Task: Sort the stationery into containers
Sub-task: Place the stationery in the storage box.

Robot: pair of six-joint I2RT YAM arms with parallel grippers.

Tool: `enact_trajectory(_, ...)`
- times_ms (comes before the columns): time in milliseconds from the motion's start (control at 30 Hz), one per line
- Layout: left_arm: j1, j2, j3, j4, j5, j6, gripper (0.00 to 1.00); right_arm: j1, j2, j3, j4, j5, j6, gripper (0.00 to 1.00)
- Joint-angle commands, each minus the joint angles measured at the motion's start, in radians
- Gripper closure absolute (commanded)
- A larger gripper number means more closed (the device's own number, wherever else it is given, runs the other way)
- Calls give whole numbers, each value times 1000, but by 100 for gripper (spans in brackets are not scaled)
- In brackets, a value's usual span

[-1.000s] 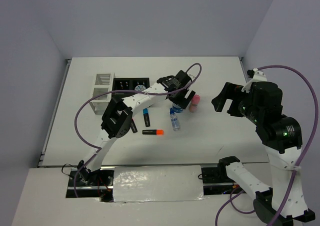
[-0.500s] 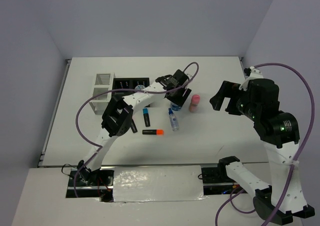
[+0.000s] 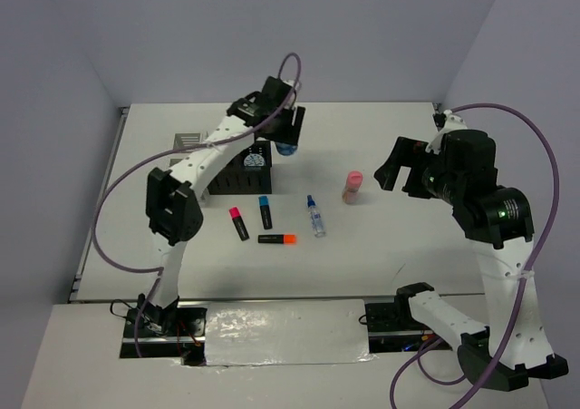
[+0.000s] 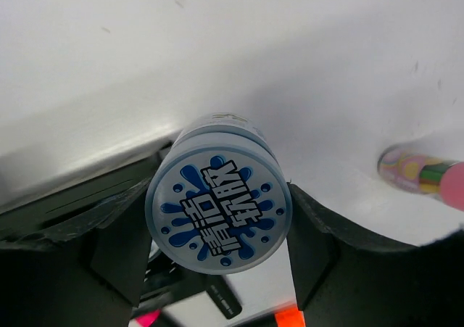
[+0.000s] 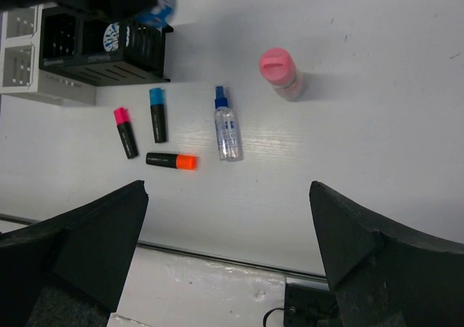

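Note:
My left gripper is shut on a round blue-white roll, held above the far right corner of the black organizer. The roll fills the left wrist view between my fingers. A second roll lies in the black organizer. The white organizer stands to its left. On the table lie the pink-capped, blue-capped and orange-capped highlighters and the clear bottle. The pink stick stands upright. My right gripper is open and empty, high above the table.
The right wrist view shows the pink stick, bottle, the three highlighters and the black organizer below me. The table's near edge runs under my right gripper. Purple cables loop off both arms.
My left gripper has lifted the roll from beside the bottle and pink stick and carried it back and left to over the black organizer. My right gripper shifted slightly left.

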State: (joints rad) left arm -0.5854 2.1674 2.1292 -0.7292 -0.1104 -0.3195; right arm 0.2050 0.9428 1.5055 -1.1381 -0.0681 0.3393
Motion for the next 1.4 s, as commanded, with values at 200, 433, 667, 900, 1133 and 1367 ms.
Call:
enact_trajectory(200,111,-250,-11,-56,-17,-36,100,4,21,27,84,-48,1,0)
enact_trajectory(433,130,-322,-113,-49,-49,-27,100,4,10,-14,112,-76,21,0)
enact_trajectory(667,151,-319,-160,-45,-31,-21,100,4,-6,-42,117,-84,36,0)
enact_trajectory(900,153,-316,-238,-19,-15,-21,97,4,-30,-64,109,-81,47,0)
enact_trajectory(1133,153,-311,-291,13,18,-26,90,4,-48,-80,100,-78,53,0)
enact_trajectory(1367,153,-304,-310,13,26,-29,61,4,-62,-97,98,-78,59,0)
